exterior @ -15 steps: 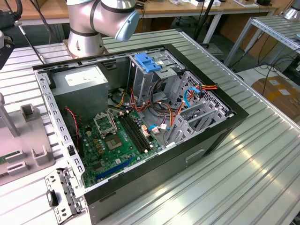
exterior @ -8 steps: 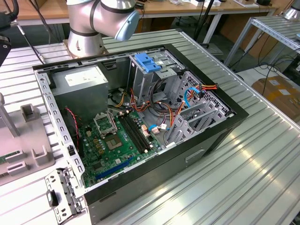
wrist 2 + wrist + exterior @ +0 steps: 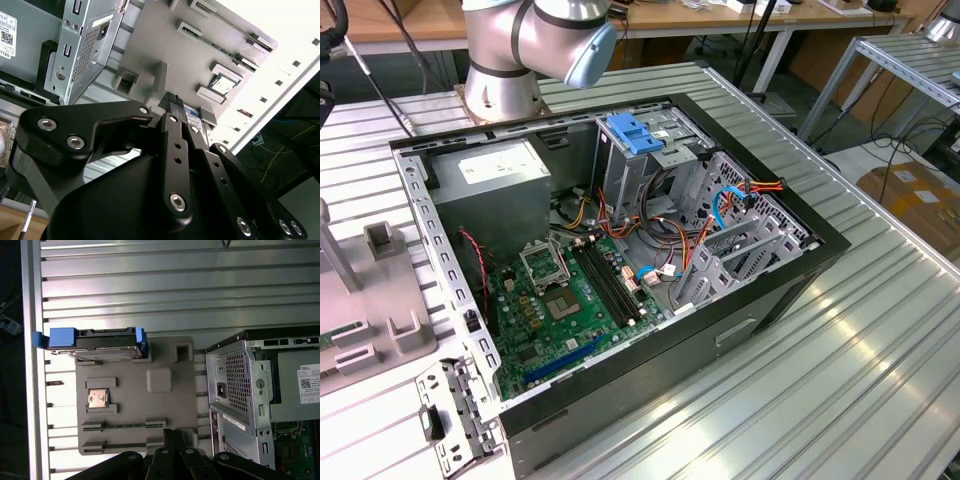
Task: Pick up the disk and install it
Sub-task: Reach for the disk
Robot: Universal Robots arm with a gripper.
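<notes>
Here, the black metal gripper [image 3: 173,436], jaws drawn together on nothing, hangs over the middle of the flat grey plastic fixture plate [image 3: 135,405]. The flat grey metal disk [image 3: 95,344], framed by bright blue plastic rails, stands on a long edge in a slot at the plate's edge, well apart from the gripper. Its long axis runs along the slats of the ribbed aluminium table [image 3: 150,290], with the protruding blue end pointing away from the open grey metal computer case [image 3: 235,385]. Judged step: approach, with the pick not yet begun. The grasp calls for jaws opened across the disk's thickness.
</notes>
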